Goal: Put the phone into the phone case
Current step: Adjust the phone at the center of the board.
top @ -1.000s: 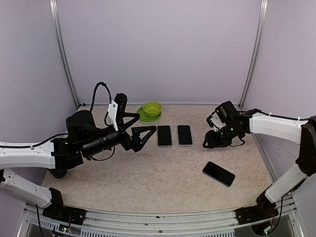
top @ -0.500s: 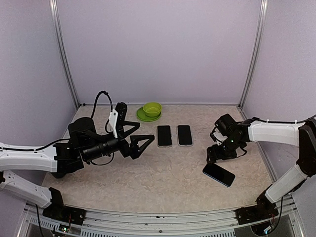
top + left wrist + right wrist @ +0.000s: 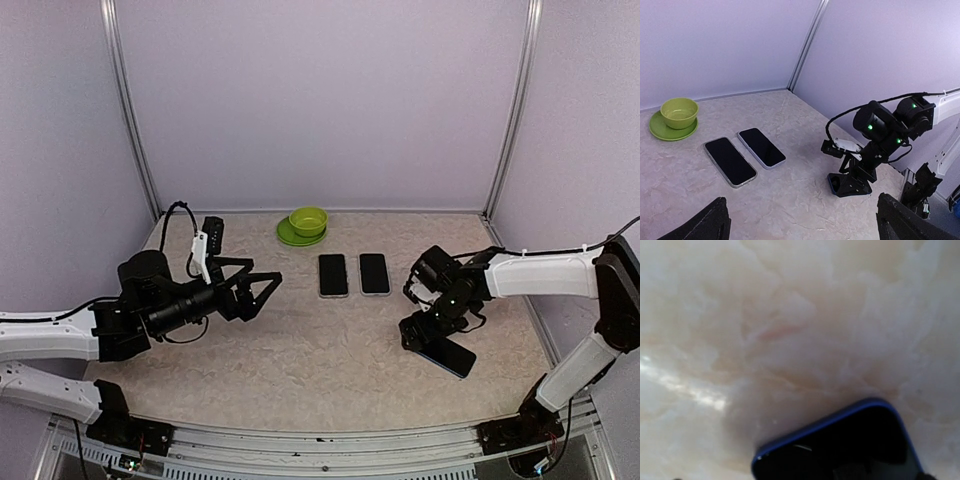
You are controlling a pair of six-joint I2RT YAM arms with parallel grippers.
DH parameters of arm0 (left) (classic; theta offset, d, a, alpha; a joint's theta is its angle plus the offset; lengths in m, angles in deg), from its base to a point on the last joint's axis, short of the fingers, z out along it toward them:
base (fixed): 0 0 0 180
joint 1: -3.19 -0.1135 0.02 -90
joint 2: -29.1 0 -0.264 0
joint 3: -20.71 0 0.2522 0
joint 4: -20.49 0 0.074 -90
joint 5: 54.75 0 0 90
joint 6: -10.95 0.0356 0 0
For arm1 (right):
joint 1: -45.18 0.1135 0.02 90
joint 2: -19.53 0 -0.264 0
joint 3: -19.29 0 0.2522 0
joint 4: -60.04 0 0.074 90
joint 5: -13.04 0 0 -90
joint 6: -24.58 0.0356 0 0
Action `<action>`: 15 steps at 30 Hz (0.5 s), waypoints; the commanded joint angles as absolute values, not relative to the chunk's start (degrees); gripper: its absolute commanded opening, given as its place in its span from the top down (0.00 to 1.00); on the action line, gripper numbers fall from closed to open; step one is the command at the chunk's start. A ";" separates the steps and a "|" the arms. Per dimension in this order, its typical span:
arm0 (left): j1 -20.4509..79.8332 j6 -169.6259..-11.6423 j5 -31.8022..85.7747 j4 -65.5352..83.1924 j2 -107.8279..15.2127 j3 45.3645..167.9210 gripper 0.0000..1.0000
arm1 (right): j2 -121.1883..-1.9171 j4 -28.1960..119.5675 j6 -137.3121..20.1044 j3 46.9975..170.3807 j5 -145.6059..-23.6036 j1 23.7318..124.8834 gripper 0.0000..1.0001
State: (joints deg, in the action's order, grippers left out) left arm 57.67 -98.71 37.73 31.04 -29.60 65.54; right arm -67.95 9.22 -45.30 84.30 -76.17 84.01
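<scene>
Phone (image 3: 455,357) lies flat on the table right beneath the right gripper (image 3: 415,335), whose jaws are spread wide and hold nothing. The left gripper (image 3: 262,296) hangs wide open and empty, with two dark slabs (image 3: 333,275) lying just ahead of it.

Three flat, dark-faced, phone-shaped slabs lie on the tabletop (image 3: 330,380): a pale-rimmed slab (image 3: 333,275) and a lavender-rimmed slab (image 3: 374,273) side by side toward the far edge, and a blue-rimmed slab (image 3: 456,358) alone nearer the right edge. Which of the three are phones and which is a case cannot be told. There is one green bowl (image 3: 308,219), and under it one green saucer (image 3: 286,236), both close to the far edge. Two robot arms reach over the tabletop, the left arm (image 3: 60,335) from the left edge and the right arm (image 3: 545,270) from the right edge.
</scene>
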 commanded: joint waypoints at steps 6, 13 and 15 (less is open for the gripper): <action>56.46 -104.45 40.50 29.68 -24.62 62.35 0.01 | -71.50 7.35 -44.71 84.12 -72.37 85.52 0.01; 56.45 -106.32 40.91 29.36 -25.03 62.12 0.01 | -73.86 7.28 -44.42 84.12 -71.39 85.75 0.02; 56.41 -106.62 41.40 29.24 -25.11 62.14 0.01 | -75.18 7.10 -44.27 84.19 -70.61 85.79 0.02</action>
